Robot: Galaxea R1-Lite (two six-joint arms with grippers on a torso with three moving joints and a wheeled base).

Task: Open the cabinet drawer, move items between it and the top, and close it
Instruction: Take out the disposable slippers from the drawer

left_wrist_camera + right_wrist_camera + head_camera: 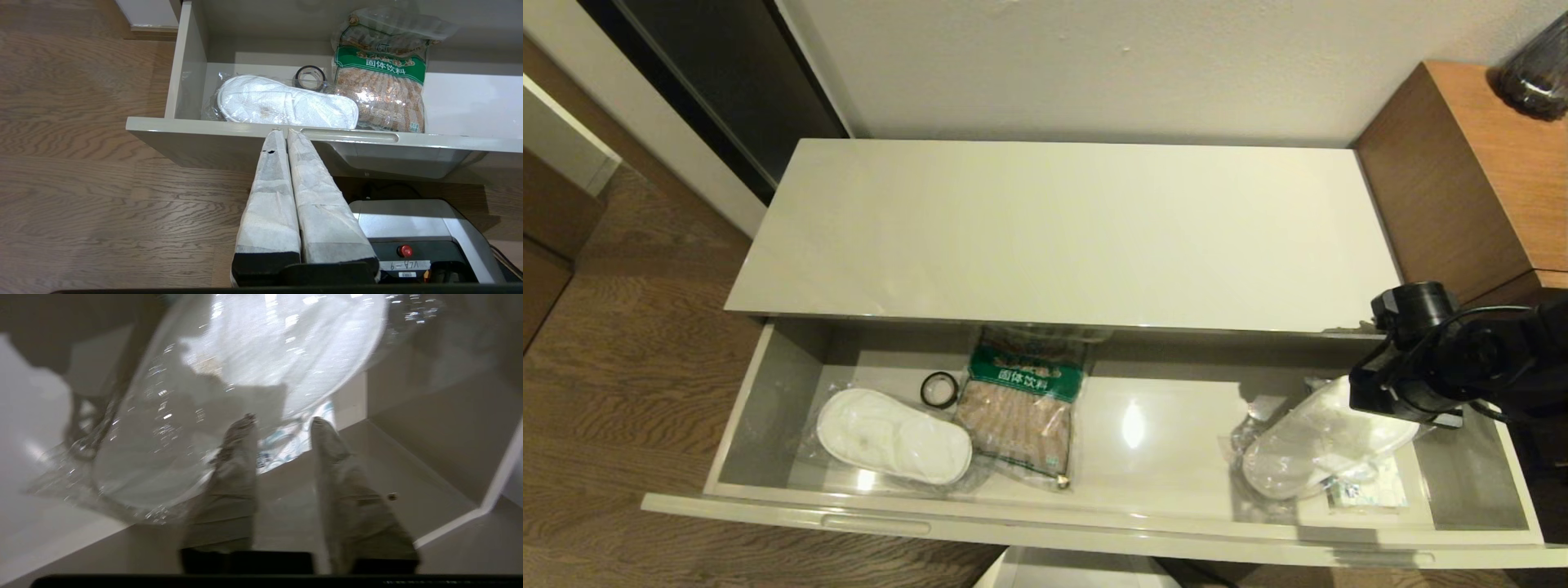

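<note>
We see the right gripper [282,420] with jaws apart at the crinkly bagged slippers [229,396], gripping nothing; left gripper [282,132] pressed together.

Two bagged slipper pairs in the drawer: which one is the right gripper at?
The slipper pair at the drawer's right end, with the right gripper open right beside it. The other slipper pair lies at the left end, beside the tape roll.

White slippers [892,438], green-labelled brown bag [1023,406]
</note>
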